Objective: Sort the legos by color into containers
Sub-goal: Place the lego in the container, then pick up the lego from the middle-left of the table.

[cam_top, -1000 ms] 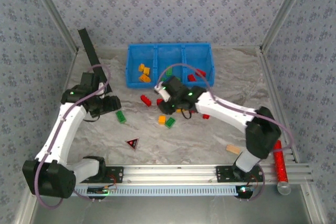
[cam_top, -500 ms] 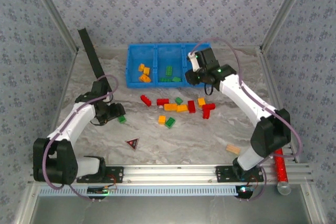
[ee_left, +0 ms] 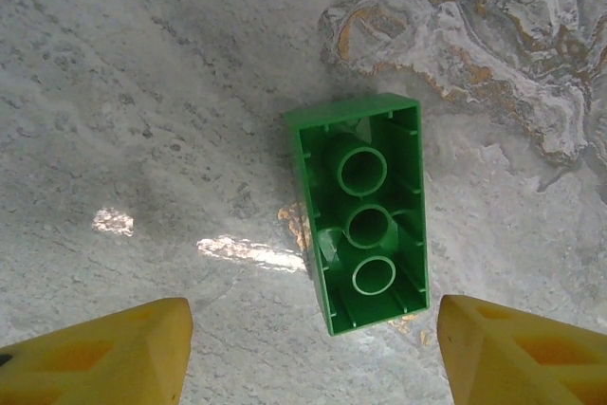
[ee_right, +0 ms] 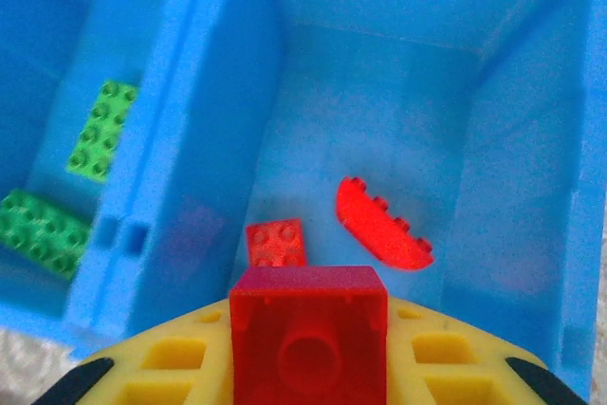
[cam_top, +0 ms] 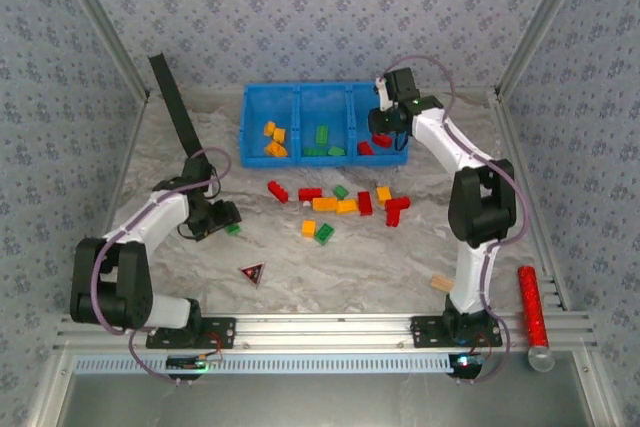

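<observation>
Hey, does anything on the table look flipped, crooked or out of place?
The green brick beneath the left gripper lies upside down, hollow underside and tubes facing up. A dark triangle and a tan block also sit on the table, neither a brick.

Your bright blue rectangular plastic bin [cam_top: 300,159] sits at the far middle of the marbled grey tabletop [cam_top: 400,257]. Its 3 compartments hold orange plastic bricks [cam_top: 273,137] on the left, green bricks [cam_top: 322,135] in the middle and red bricks [cam_top: 365,148] on the right. Your right gripper [cam_top: 385,125] hangs over that right compartment. Your left gripper [cam_top: 226,217] is low over the tabletop, just beside 1 small green plastic brick [cam_top: 233,229]. About 10 loose bricks [cam_top: 347,206] lie scattered in front of the bin. A dark red-edged triangle [cam_top: 252,272] lies nearer the arm bases.
</observation>
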You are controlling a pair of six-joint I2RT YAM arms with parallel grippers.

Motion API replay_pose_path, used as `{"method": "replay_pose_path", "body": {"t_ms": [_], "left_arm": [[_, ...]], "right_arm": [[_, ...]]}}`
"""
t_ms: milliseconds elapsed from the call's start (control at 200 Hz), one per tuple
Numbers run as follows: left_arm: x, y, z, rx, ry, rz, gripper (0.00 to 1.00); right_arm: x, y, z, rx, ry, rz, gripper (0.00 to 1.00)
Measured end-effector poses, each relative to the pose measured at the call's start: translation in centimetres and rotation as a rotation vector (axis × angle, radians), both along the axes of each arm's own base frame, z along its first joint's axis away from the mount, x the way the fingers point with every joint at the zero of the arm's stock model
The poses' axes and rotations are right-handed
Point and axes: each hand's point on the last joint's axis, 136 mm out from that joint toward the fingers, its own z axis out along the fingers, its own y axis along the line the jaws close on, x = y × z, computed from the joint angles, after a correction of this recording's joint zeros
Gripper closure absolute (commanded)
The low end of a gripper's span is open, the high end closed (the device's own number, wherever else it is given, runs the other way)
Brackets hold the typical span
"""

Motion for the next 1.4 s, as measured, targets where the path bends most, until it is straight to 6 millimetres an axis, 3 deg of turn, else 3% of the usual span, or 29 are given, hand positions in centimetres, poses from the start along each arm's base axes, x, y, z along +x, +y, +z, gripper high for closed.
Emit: {"method": "replay_pose_path", "body": {"t_ms": [215, 425, 570, 750, 855, 1024, 1179, 1279, 1399], "left_arm": [[0.3, -0.1, -0.5, -0.001, 0.006, 0.006, 0.31], [0.3, -0.5, -1.4, 0.0, 0.03, -0.001, 0.31], [0.3, -0.7, -1.9, 0.001, 0.047, 0.002, 0.34], [1.0, -0.9, -2.2, 0.001, 0.052, 0.006, 0.46], [1.3, -1.2, -2.5, 0.005, 0.058, -0.003, 0.54], [1.5, -1.3, -2.8, 0.025, 0.076, -0.011, 0.74], [1.5, -1.4, -2.7, 0.044, 0.089, -0.027, 0.84], [1.7, -1.9, -2.5, 0.054, 0.088, -0.057, 0.87], [2.9, -3.8, -0.6, 0.058, 0.046, -0.125, 0.89]], "right_arm": [[2.5, -0.5, -2.8, -0.005, 0.038, -0.018, 0.6], [2.8, -0.4, -5.4, -0.006, 0.087, -0.016, 0.5], [2.7, -0.6, -5.5, -0.004, 0.093, -0.016, 0.47], [2.0, -0.5, -5.5, 0.003, 0.104, -0.009, 0.43], [0.8, -0.6, -4.5, 0.007, 0.103, -0.004, 0.43], [-2.8, -1.7, -0.8, 0.021, 0.076, -0.027, 0.36], [-8.9, -3.5, 1.2, 0.063, 0.085, -0.105, 0.31], [-13.1, -4.5, 0.2, 0.1, 0.128, -0.156, 0.29], [-18.1, -4.9, -3.1, 0.116, 0.224, -0.199, 0.26]]}}
